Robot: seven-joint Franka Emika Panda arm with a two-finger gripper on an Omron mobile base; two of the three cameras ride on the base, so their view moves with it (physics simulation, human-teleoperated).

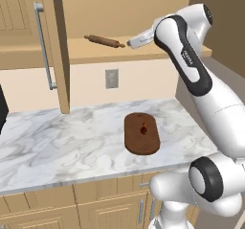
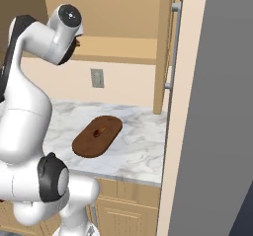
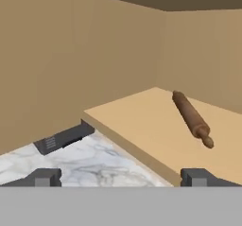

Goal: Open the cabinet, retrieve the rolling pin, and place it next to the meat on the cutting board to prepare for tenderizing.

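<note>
Doors swung wide, the light tan wood cabinet (image 1: 57, 46) bares its shelf, where the slim brown wooden rolling pin (image 1: 104, 41) lies toward the back, and the hand (image 3: 121, 177), fingers spread and empty, lines up alongside for the grab.

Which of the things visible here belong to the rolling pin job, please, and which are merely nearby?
Belong to the job:
cabinet, doors open
rolling pin, lying on the cabinet shelf
cutting board on the counter
meat on the board
gripper, open, facing the shelf

Merely nearby:
wall outlet
marble counter
</note>
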